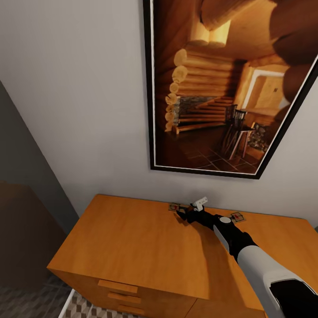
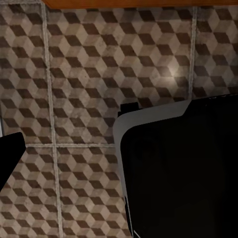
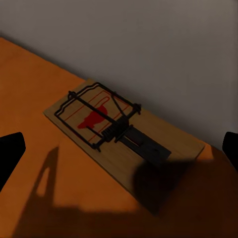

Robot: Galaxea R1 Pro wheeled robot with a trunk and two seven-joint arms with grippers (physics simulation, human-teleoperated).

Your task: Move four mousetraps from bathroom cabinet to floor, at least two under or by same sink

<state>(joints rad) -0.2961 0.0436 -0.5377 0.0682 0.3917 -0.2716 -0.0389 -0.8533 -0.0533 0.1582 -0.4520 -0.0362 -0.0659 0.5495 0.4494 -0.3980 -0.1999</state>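
Orange wood of the cabinet fills the lower frame, its flat top bearing the traps against the wall. At centre right the right gripper reaches with jaws spread wide toward one mousetrap, likely lining up a grasp. A second mousetrap lies just beyond the wrist. Cube-patterned bathroom floor awaits below.

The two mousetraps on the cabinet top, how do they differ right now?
The left mousetrap lies right at the right hand, its fingers spread either side; the right mousetrap lies beside that arm's wrist, not targeted. Both lie flat on the cabinet, near the wall.
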